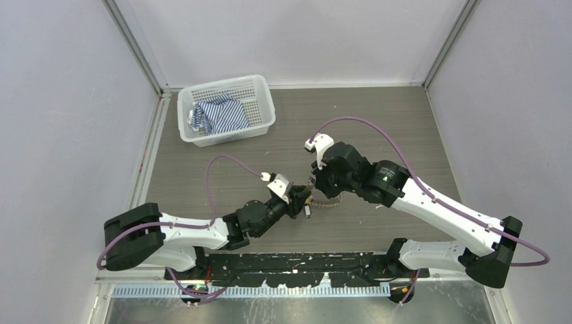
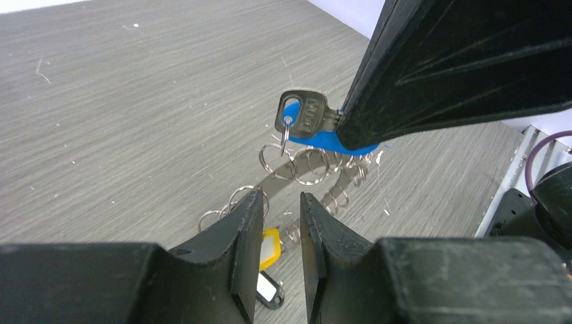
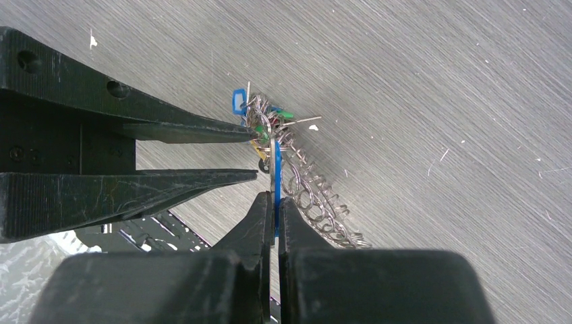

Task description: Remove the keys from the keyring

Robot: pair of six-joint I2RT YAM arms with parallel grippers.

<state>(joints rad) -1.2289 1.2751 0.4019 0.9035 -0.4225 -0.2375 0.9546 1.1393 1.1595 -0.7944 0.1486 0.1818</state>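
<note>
Surface (image 1: 378, 121), grey and wood-grained, shows no freed key lying apart, so I judge the job barely begun. Above its middle hangs the keyring (image 3: 317, 199), fringed with keys (image 3: 266, 115); the left gripper (image 2: 280, 202) holds its fingers at a narrow gap about the bunch, and I cannot tell whether they pinch it. The right gripper (image 3: 275, 196) has its fingers closed on one blue-tagged key (image 2: 303, 116), raised yet threaded on its small loop, so every key is left to remove.
</note>
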